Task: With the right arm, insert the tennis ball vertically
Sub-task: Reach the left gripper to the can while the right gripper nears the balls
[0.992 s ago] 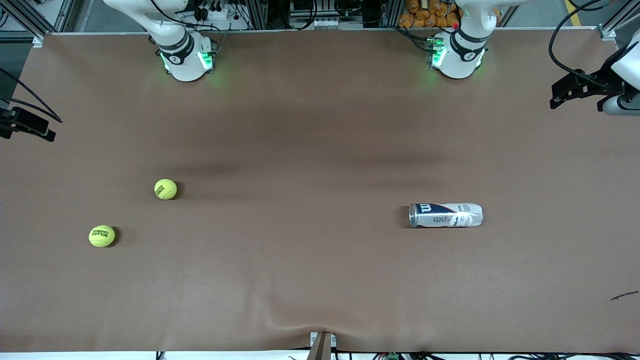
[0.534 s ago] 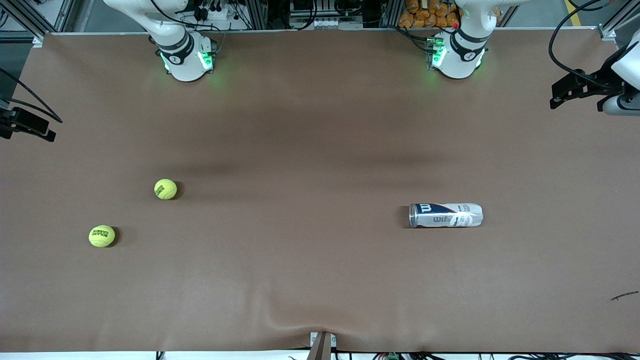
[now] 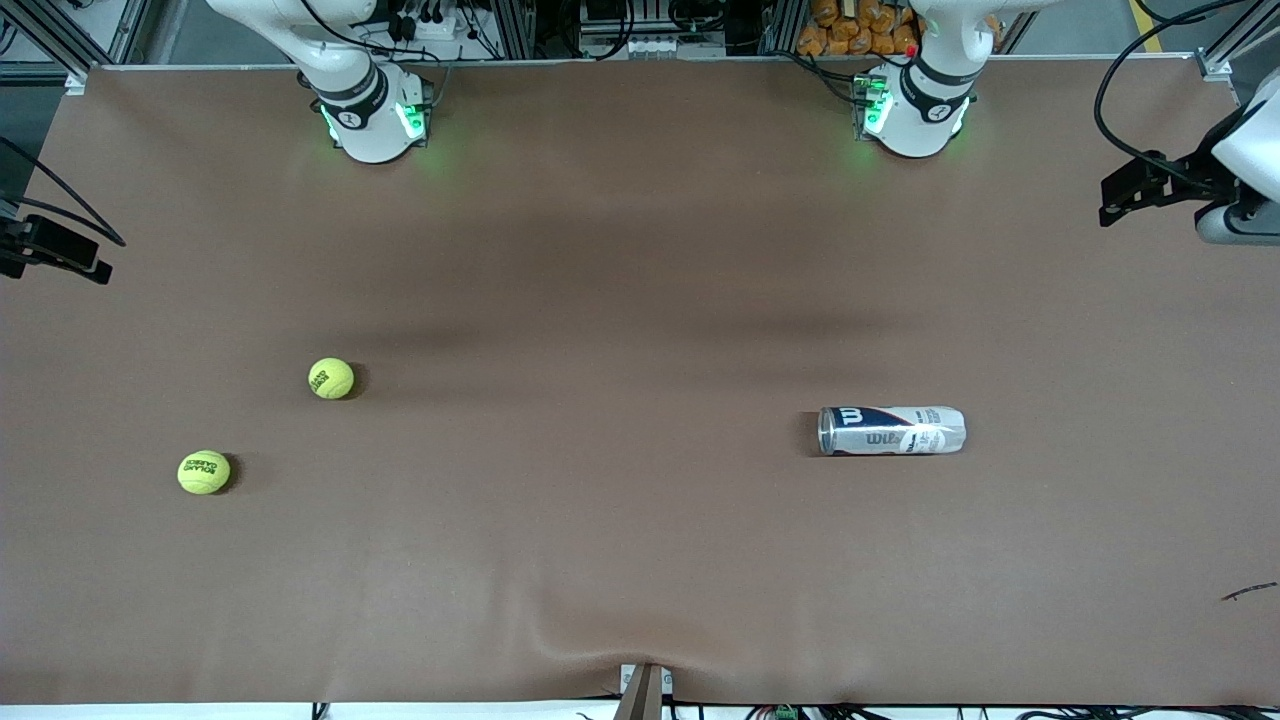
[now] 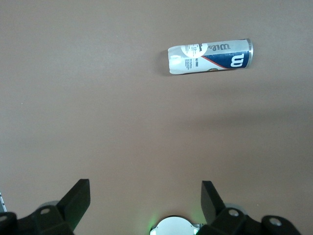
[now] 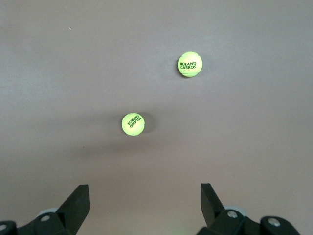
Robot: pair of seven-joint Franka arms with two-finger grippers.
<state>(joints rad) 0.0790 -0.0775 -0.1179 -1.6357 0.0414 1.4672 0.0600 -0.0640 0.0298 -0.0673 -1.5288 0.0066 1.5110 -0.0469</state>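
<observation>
Two yellow tennis balls lie on the brown table toward the right arm's end: one (image 3: 331, 378) (image 5: 132, 123), and another (image 3: 204, 472) (image 5: 190, 64) nearer to the front camera. A white and blue ball can (image 3: 892, 430) (image 4: 210, 56) lies on its side toward the left arm's end, its silver rim toward the balls. My right gripper (image 5: 144, 186) is open and empty, high over the table, well apart from both balls. My left gripper (image 4: 144, 183) is open and empty, high over the table near its own base (image 4: 176, 229), well apart from the can.
Both arm bases (image 3: 372, 118) (image 3: 912, 112) stand with green lights along the table's edge farthest from the front camera. A black and white piece of equipment (image 3: 1215, 180) hangs over the left arm's end, a black one (image 3: 50, 250) at the right arm's end.
The black and white piece at the left arm's end has shifted slightly. The balls and the can have not moved.
</observation>
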